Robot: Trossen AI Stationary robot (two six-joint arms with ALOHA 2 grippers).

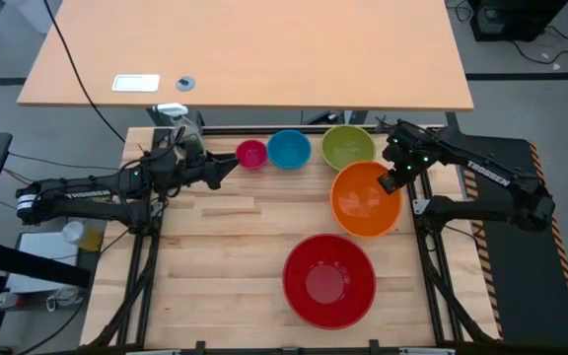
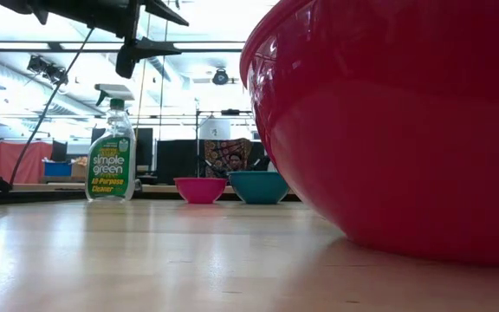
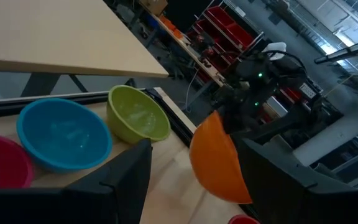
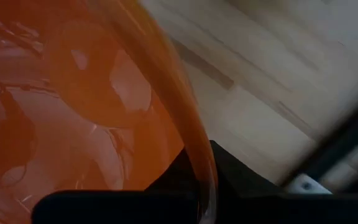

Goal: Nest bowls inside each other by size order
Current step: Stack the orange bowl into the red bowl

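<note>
The orange bowl [image 1: 366, 200] is at the table's right, held by my right gripper [image 1: 394, 182], which is shut on its rim. The red bowl [image 1: 329, 280] stands on its base near the front edge. The lime green bowl [image 1: 348, 148], the blue bowl [image 1: 289, 150] and the magenta-pink bowl [image 1: 251, 154] stand in a row along the far edge. My left gripper [image 1: 231, 167] is open and empty just left of the pink bowl, above the table. In the low view the red bowl [image 2: 388, 121] hides the orange one. My right gripper holds the orange bowl by its rim [image 4: 196, 163] on the side toward the table's right edge. One finger is inside the bowl and one finger [image 4: 241, 180] is outside. In the left wrist view the orange bowl [image 3: 219, 155] is tilted and looks lifted off the table.
A yellow-green spray bottle [image 2: 111, 156] stands at the far left corner behind my left arm. A second wooden table [image 1: 245, 49] lies beyond the far edge. Bare wood [image 1: 225, 266] lies at the front left.
</note>
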